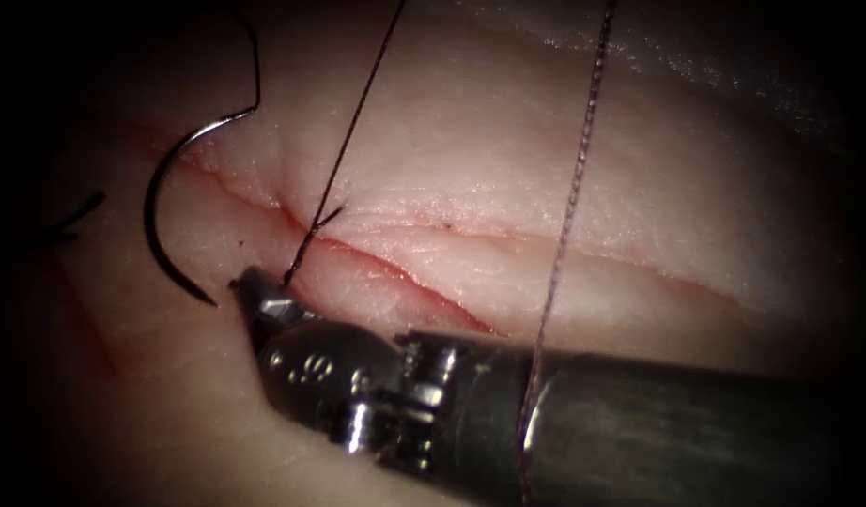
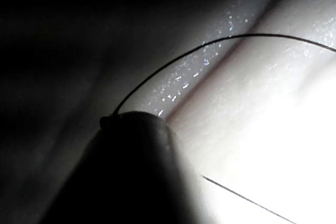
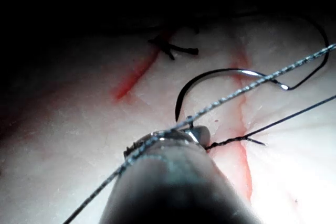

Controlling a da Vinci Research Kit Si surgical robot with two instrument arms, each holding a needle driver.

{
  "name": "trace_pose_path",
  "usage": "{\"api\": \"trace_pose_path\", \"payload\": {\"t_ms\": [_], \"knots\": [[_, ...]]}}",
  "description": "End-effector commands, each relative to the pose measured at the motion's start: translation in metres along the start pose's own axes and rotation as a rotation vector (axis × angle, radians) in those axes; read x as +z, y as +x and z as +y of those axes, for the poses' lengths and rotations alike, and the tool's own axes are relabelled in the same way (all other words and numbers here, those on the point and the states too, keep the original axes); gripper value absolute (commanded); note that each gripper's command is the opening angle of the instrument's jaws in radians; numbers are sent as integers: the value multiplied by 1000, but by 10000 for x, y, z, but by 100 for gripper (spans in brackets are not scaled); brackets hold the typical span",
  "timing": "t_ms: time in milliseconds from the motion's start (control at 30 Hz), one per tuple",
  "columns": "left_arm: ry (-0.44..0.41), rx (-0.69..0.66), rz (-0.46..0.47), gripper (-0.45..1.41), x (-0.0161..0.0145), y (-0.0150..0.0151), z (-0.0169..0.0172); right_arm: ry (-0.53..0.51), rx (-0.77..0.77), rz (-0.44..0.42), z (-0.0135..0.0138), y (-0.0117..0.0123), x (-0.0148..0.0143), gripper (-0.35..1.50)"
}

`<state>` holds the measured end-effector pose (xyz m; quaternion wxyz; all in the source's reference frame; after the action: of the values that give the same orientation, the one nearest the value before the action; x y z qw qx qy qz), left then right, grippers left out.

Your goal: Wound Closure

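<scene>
The curved needle lies loose on the tissue at the left end of the cut, its point toward the right tool and outside the tissue; neither tool holds it. My right tool reaches in from the right, just below the cut, jaws shut on a dark thread. That thread runs taut up from a small twist at the cut. In the right wrist view the same jaws grip the twisted thread beside the needle. My left tool holds a thread that arcs away from its tip.
A thicker braided thread hangs across the cut and over the right tool's shaft. Cut thread ends of an earlier knot sit at the far left. Red fluid lines the cut.
</scene>
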<state>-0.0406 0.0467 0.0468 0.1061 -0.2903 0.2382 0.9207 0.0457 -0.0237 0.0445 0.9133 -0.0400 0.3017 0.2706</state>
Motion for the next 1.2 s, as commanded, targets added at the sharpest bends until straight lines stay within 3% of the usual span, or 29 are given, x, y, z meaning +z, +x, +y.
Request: {"api": "trace_pose_path", "payload": {"t_ms": [33,267,867,1033,1067,1100,1133,1167,1200], "knots": [[2,0,3,-45,7,4,-3,2,9,4,-1,3,5,-35],[-1,1,7,-45,5,2,-4,-9,33,8,10,1,2,-35],[-2,-5,12,-45,7,4,-10,11,54,-27,-2,-6,1,-35],[-9,-4,26,-45,4,5,-5,19,79,19,6,0,-1,-35],[-19,-4,42,-45,0,7,-1,26,103,41,12,4,-4,-23],[-39,-33,74,-45,-5,10,5,29,136,71,21,7,-9,14],[-39,-33,74,-45,-5,10,5,29,136,71,21,7,-9,14],[-47,-39,87,-45,-8,11,7,30,151,75,24,9,-11,26],[-66,-68,110,-45,-16,15,13,34,186,81,30,10,-15,62]]}}
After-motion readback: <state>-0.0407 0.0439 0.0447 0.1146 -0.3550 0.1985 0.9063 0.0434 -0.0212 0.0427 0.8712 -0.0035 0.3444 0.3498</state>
